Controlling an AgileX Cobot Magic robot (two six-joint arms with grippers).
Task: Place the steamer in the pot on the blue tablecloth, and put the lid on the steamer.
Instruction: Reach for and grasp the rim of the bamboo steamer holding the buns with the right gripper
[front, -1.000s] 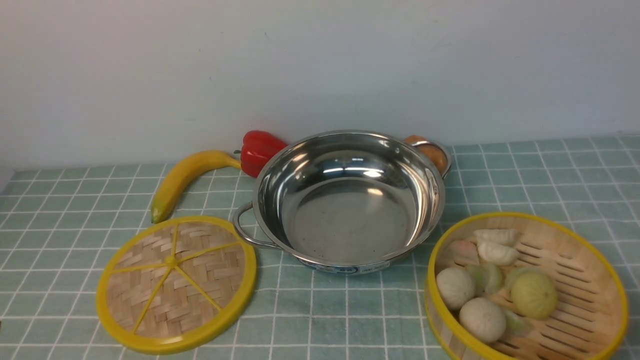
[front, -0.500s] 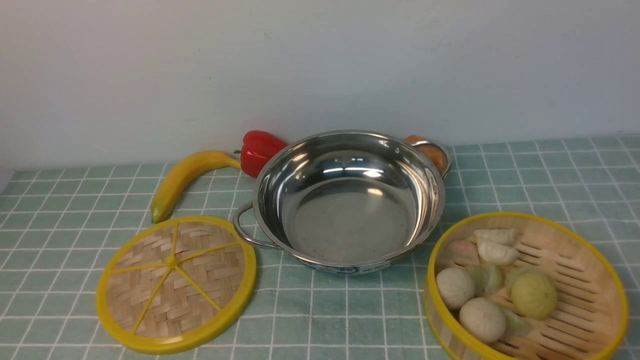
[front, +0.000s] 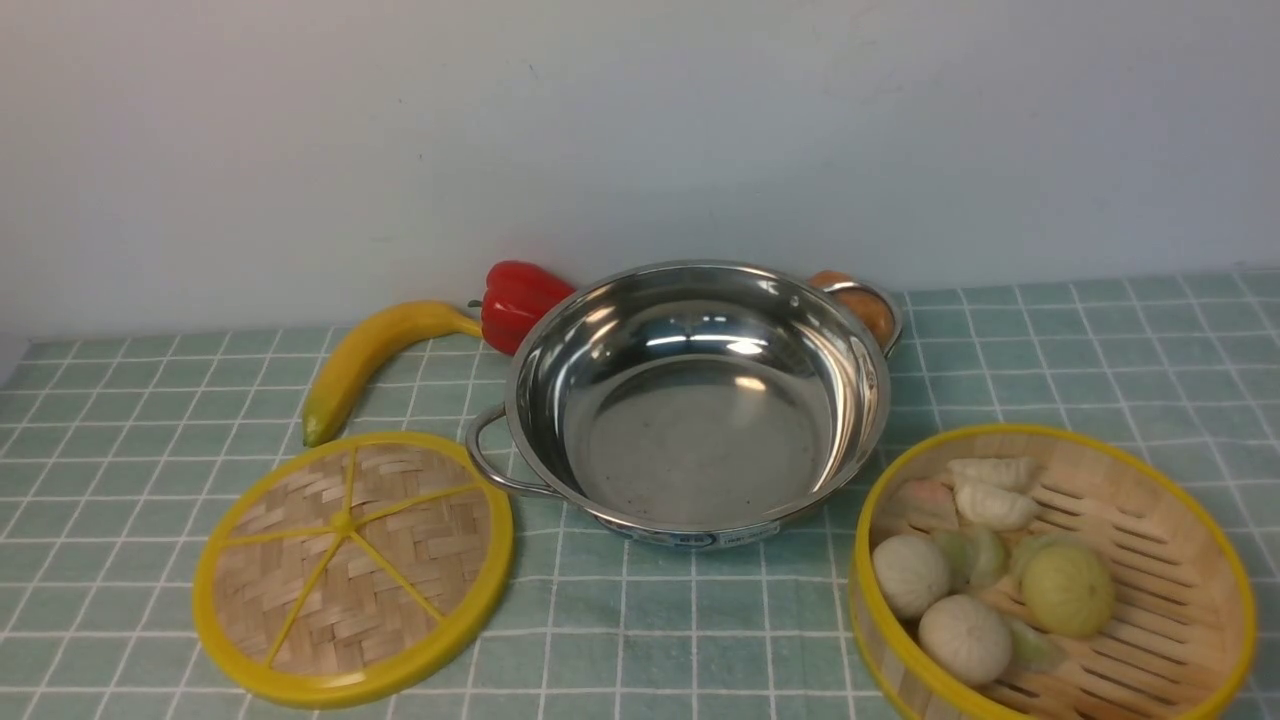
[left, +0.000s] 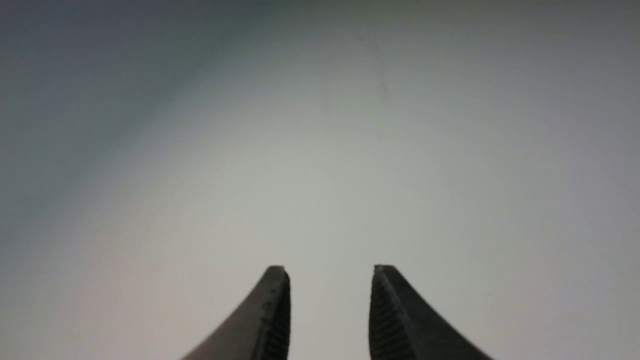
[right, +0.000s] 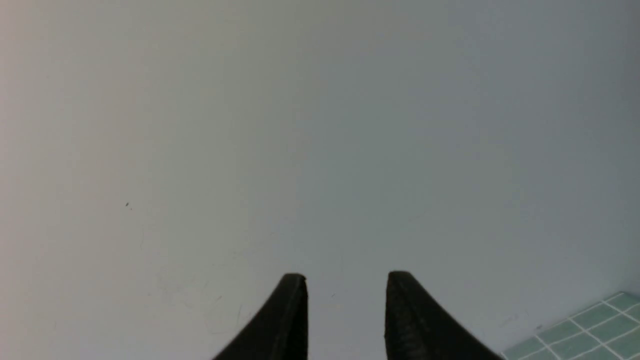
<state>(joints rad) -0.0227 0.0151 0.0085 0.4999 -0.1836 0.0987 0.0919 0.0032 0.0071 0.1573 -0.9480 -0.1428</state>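
The steel pot (front: 700, 400) stands mid-table on the blue tablecloth (front: 640, 640), nothing inside it. At the near right sits the steamer (front: 1160, 560), a yellow-rimmed bamboo basket with toy buns and dumplings. The flat woven lid (front: 350, 565) lies at the near left beside the pot's handle. Neither arm shows in the front view. My left gripper (left: 330, 272) is open with nothing between its fingers and faces a blank wall. The right gripper (right: 346, 279) is also open and holds nothing; a corner of the blue tablecloth (right: 590, 325) shows beyond it.
A yellow banana (front: 375, 350) and a red bell pepper (front: 515, 300) lie behind the lid, to the left of the pot. An orange round thing (front: 865, 305) sits behind the pot's far handle. A pale wall closes the back.
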